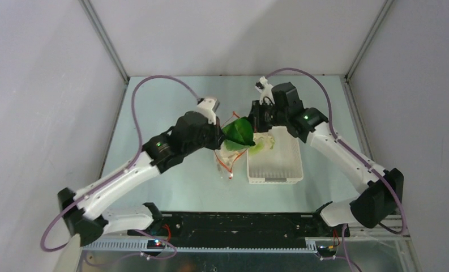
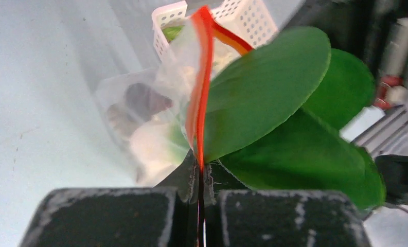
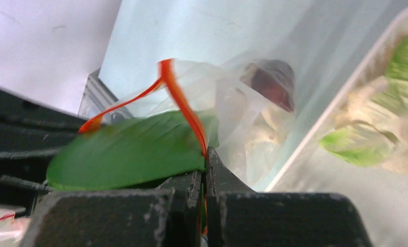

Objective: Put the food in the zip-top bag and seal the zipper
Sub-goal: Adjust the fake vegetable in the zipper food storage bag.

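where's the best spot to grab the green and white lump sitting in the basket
Probably pinch the lump across its pale middle, coming straight down. It sits inside the basket, close to a wall, so a sideways approach looks blocked.

Soft, even light, faint shadows; wrist views blur up close, the bok choy (image 2: 273,98) leaves smeared.
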Controlling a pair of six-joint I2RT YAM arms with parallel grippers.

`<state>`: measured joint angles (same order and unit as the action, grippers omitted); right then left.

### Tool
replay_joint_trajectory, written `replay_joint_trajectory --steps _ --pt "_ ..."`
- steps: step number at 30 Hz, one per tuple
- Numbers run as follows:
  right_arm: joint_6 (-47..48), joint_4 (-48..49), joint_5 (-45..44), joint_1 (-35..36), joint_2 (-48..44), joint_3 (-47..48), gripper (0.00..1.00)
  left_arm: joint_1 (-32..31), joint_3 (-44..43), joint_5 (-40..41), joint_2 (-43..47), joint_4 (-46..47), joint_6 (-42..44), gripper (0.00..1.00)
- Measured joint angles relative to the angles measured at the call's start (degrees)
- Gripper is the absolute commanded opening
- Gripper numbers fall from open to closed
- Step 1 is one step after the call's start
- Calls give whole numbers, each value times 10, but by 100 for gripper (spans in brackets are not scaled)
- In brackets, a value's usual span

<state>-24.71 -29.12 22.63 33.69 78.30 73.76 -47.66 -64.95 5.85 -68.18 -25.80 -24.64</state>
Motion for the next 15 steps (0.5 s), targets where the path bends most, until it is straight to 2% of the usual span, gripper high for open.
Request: replay_joint_trajectory --steps 6,7,10,11,15 --pt "9 -27 53 16 66 103 0 -48 28 92 99 -12 -85 0" --pt "13 -31 56 20 76 118 3 -50 34 102 107 -11 -99 0" --pt "19 -47 64 26 109 152 19 -50 47 136 113 -12 -134 0" --pt "22 -51 64 27 123 161 28 -51 49 147 109 -17 -144 0" --pt "25 -64 45 31 163 168 54 -51 49 191 80 -49 -180 0"
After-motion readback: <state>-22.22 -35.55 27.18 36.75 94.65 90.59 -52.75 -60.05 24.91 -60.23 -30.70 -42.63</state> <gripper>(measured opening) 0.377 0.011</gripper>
